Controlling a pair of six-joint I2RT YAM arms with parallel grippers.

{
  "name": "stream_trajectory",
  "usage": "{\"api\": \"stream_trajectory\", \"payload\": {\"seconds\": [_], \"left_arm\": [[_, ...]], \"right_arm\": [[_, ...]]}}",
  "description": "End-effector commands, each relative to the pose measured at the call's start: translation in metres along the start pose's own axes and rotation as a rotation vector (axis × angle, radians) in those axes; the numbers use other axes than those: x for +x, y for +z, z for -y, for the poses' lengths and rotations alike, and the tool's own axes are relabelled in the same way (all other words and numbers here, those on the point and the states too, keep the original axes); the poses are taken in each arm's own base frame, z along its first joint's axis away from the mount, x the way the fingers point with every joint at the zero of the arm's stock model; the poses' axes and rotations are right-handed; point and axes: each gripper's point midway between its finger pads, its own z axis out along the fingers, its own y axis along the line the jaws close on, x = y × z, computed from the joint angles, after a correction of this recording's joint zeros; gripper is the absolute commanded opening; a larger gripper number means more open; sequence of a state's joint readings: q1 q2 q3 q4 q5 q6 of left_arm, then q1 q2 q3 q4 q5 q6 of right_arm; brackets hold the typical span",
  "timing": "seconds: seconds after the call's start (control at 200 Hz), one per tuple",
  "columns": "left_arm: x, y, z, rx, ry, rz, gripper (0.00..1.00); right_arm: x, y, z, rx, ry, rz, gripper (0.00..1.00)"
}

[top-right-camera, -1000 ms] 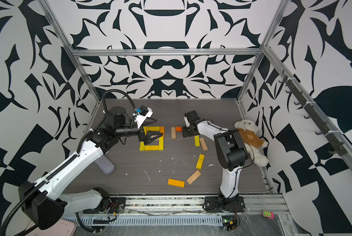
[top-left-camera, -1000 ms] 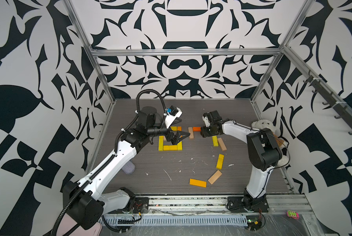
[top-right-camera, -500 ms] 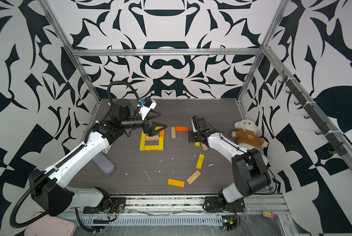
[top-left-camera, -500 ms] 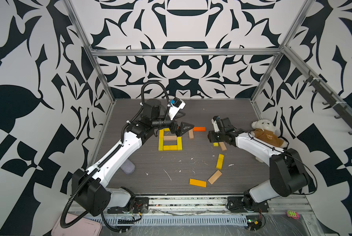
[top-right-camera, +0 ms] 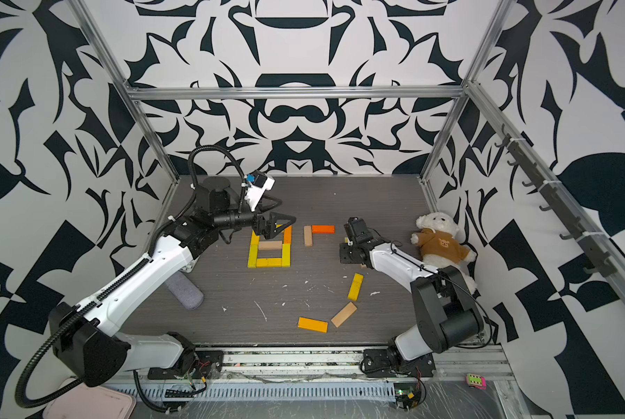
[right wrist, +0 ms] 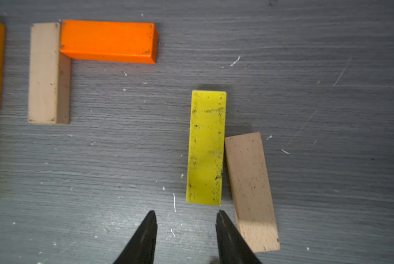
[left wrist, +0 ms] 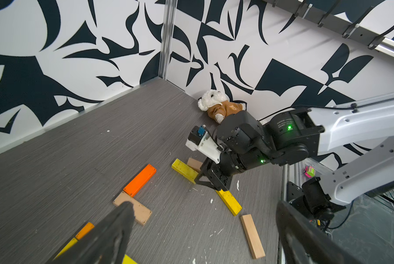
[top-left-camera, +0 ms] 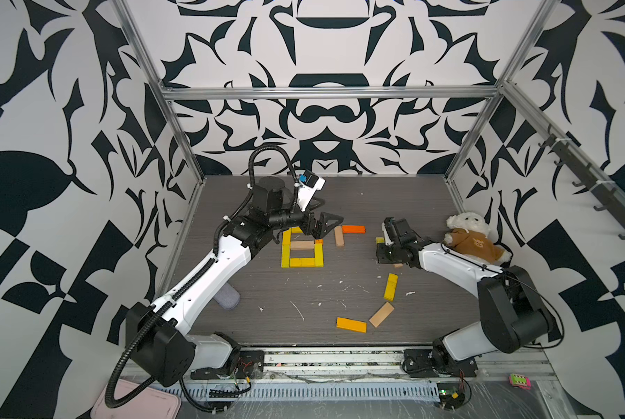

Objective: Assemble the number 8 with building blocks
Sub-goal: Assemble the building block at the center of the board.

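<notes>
Yellow building blocks (top-left-camera: pixel 301 262) form a square on the floor, with a tan crossbar (top-left-camera: pixel 301 245) inside it, shown in both top views. Beside it lie a tan block (top-left-camera: pixel 338 235) and a red-orange block (top-left-camera: pixel 353 229) in an L. My left gripper (top-left-camera: pixel 325 225) hovers wide open over the square's far right corner, holding nothing. My right gripper (right wrist: pixel 186 217) points down, open with bare floor between its fingertips. Just ahead of it lie a yellow block (right wrist: pixel 206 146) and a touching tan block (right wrist: pixel 250 189). Loose yellow (top-left-camera: pixel 390 286), tan (top-left-camera: pixel 381 315) and orange (top-left-camera: pixel 351 324) blocks lie nearer the front.
A white teddy bear (top-left-camera: pixel 470 239) in a brown shirt leans against the right wall behind the right arm. A grey cylinder (top-left-camera: pixel 227 299) lies under the left arm. Patterned walls enclose three sides of the floor.
My right gripper has moved away from the red-orange block, to the right and toward the front, and its jaws have narrowed. My left gripper has shifted slightly toward the square's far right corner.
</notes>
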State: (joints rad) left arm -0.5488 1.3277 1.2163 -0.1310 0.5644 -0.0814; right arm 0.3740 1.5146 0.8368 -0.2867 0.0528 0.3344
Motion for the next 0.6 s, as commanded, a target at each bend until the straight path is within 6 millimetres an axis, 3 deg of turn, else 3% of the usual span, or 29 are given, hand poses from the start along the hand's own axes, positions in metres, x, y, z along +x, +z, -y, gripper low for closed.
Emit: {"api": "stream_trajectory", "payload": {"seconds": [0.0,0.28,0.595], "left_arm": [[-0.005,-0.008,0.003,-0.006,0.033,0.053,0.99],[-0.004,-0.009,0.001,-0.021,0.005,0.032,0.99],[-0.002,-0.009,0.001,-0.022,0.029,0.028,0.99]], "right_arm": [[-0.006,0.002,0.006,0.034,0.026,0.009,0.44],[-0.002,0.021,0.018,0.089,0.043,-0.033,0.42],[-0.015,0.034,0.019,0.11,0.013,-0.046,0.42]]}}
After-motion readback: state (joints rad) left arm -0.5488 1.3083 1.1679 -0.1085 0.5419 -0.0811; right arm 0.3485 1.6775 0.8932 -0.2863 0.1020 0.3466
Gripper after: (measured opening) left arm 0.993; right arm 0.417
